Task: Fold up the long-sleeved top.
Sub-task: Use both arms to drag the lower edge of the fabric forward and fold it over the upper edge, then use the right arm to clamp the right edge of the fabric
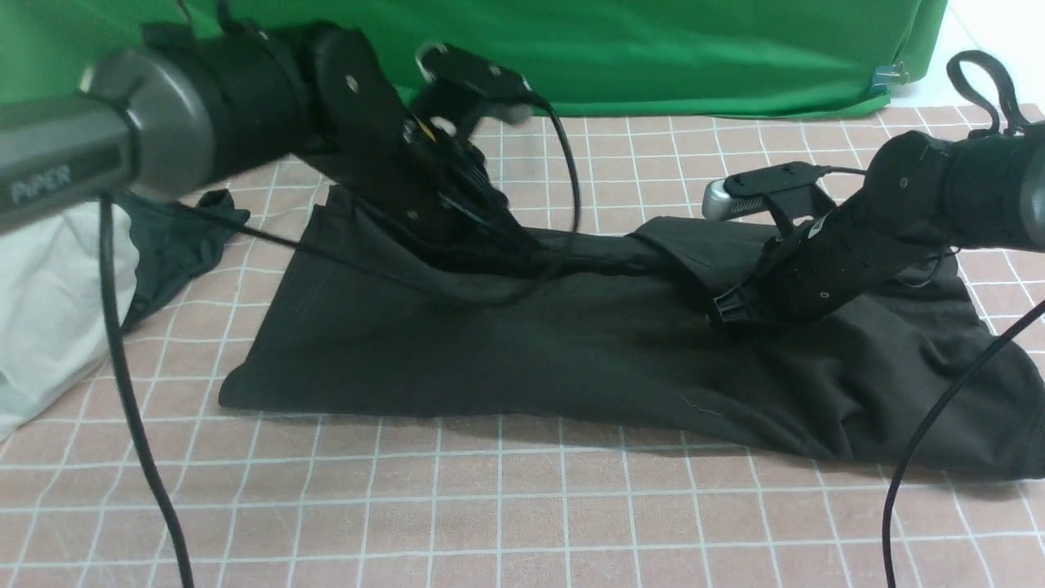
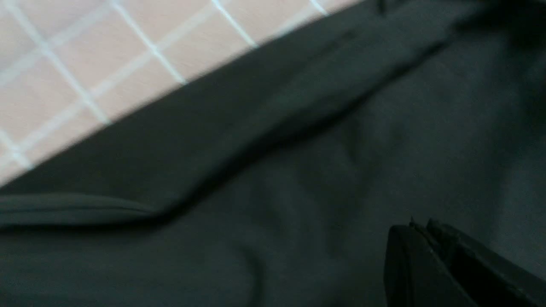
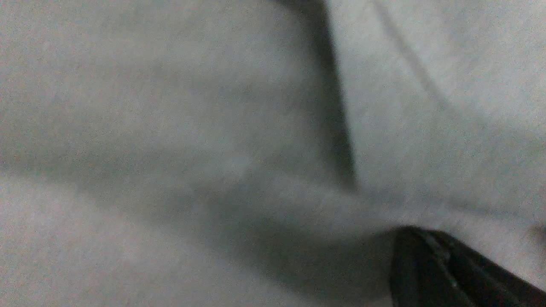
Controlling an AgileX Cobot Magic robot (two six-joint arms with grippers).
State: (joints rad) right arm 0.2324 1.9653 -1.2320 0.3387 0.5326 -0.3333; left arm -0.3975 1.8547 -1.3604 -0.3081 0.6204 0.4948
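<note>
Black long-sleeved top [image 1: 522, 351] lies spread across the pink checked table cover [image 1: 490, 506], rumpled at the robot's right, straight hem toward its left. No label visible on it. Left gripper [image 1: 522, 245] is raised over the far fold, jaws together; whether cloth sits between them can't be told. Right gripper [image 1: 722, 310] presses mid-garment, jaws together, cloth puckered at its tip in the wrist view [image 3: 409, 238]. "PiPER" reads on the left arm [image 1: 49, 163]. Near edge has open cover; white garment [image 1: 49, 302] and dark cloth [image 1: 180, 245] crowd the left side. Green backdrop [image 1: 653, 49] behind.
</note>
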